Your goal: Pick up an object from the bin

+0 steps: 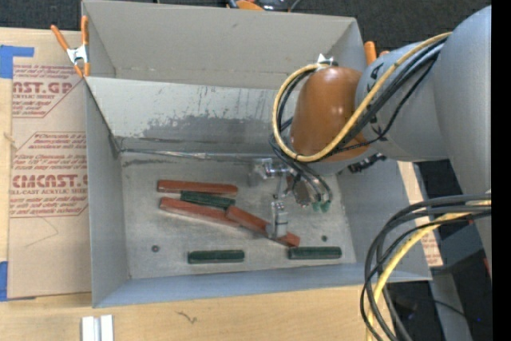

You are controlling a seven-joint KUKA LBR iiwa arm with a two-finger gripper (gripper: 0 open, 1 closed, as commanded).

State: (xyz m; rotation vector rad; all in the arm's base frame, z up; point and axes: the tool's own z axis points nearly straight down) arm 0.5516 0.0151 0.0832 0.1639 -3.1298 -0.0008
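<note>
My gripper (279, 221) reaches down into the right half of the bin, its tip right at the bin floor. It stands on the right end of a slanted red-brown stick (246, 219); I cannot make out whether the stick is held. A short red-brown end (292, 239) pokes out just right of the tip. A dark green stick (314, 253) lies close by, toward the front right.
Left of the gripper lie a red-brown stick (197, 187), a dark green stick (206, 199) and another red-brown stick (190, 208), side by side. One more dark green stick (215, 256) lies near the front wall. The arm with its orange cover and cables hangs over the bin's right side.
</note>
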